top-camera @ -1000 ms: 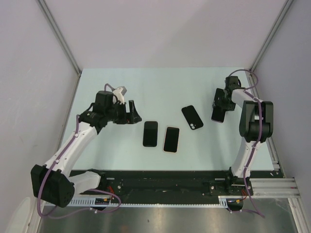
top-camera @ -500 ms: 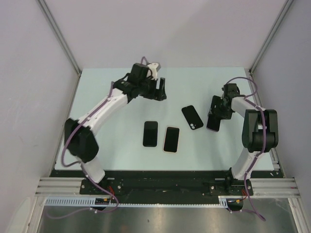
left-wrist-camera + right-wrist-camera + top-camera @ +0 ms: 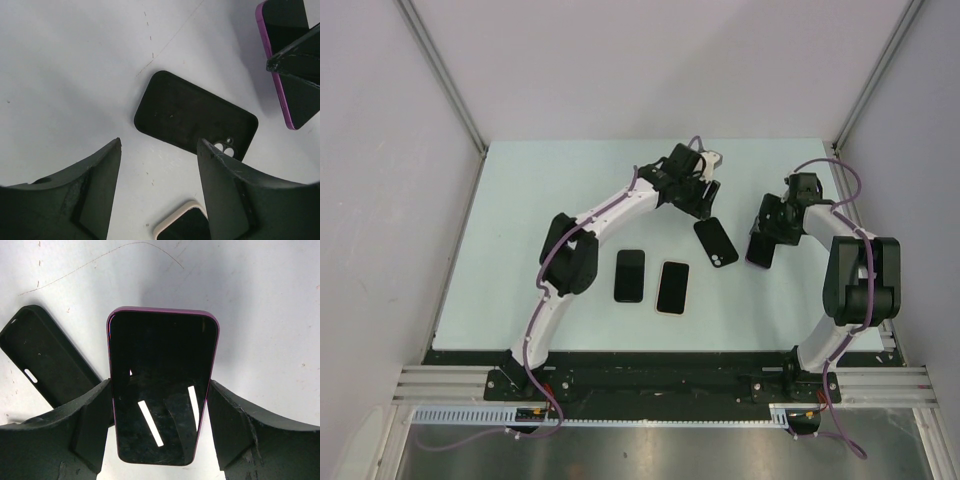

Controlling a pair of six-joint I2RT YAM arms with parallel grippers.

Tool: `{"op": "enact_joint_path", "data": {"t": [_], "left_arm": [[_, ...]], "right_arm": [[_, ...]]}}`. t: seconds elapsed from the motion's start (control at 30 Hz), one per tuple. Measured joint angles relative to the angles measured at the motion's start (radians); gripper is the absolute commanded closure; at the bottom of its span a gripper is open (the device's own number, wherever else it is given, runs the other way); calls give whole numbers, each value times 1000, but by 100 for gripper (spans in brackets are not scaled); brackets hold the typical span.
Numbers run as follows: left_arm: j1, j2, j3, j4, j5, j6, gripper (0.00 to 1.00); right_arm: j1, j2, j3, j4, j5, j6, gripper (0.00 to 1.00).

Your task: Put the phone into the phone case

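Note:
The phone [image 3: 162, 385], black-screened with a purple rim, sits between the fingers of my right gripper [image 3: 159, 390], which is shut on its long sides. In the top view this gripper [image 3: 767, 230] holds the phone [image 3: 759, 252] at the right of the table, tilted. The phone case [image 3: 716, 243], matte black with camera holes, lies flat just left of it; the case [image 3: 45, 355] shows at the left of the right wrist view. My left gripper [image 3: 160, 145] hovers open above the table beside the case [image 3: 195, 117], with nothing between its fingers. The top view shows that gripper [image 3: 703, 200] just behind the case.
A black phone [image 3: 629, 275] and a phone in a beige case [image 3: 672, 287] lie side by side near the table's middle front. The beige corner [image 3: 182, 222] shows below my left fingers. Grey walls close in the table at left, right and back.
My left arm has swung from the left side across to the far middle, ending over the black case, its jaws narrowing a little. The right gripper shifted the phone slightly toward the case.

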Motion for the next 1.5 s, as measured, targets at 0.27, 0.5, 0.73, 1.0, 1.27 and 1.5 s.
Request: {"op": "enact_joint_path", "data": {"t": [0.27, 0.5, 0.73, 1.0, 1.27, 1.5], "left_arm": [[5, 69, 27, 42, -11, 9, 41], [6, 146, 27, 51, -12, 8, 52], [6, 174, 36, 50, -24, 7, 57], [6, 204, 74, 59, -27, 7, 67], [1, 208, 76, 56, -45, 1, 100], [23, 101, -106, 103, -83, -198, 100]], "right_arm": [[-21, 0, -3, 18, -24, 8, 51], [-31, 0, -3, 29, -44, 9, 51], [-43, -2, -8, 38, -60, 16, 52], [-48, -7, -14, 39, -71, 16, 52], [-59, -11, -14, 43, -85, 23, 53], [-79, -11, -16, 51, -100, 28, 53]]}}
